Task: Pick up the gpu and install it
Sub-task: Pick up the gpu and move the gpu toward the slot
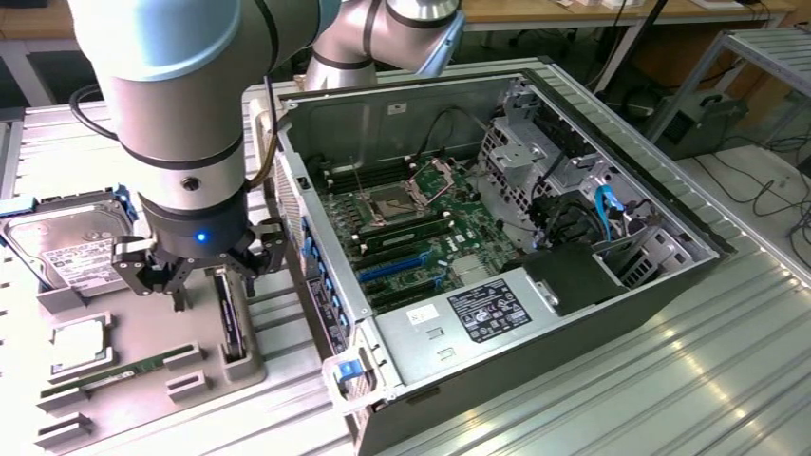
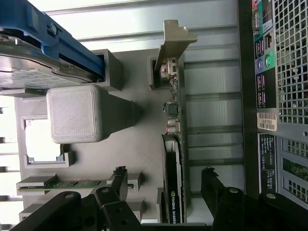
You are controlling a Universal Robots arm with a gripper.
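Black pincer wide over upright gpu

Thin dark green circuit card, black cooler face: white "QUADRO" beside a logo mark. White barcode sticker on black computer case rear panel: characters unreadable (too small). Black-and-white label on silvery power supply box: print illegible
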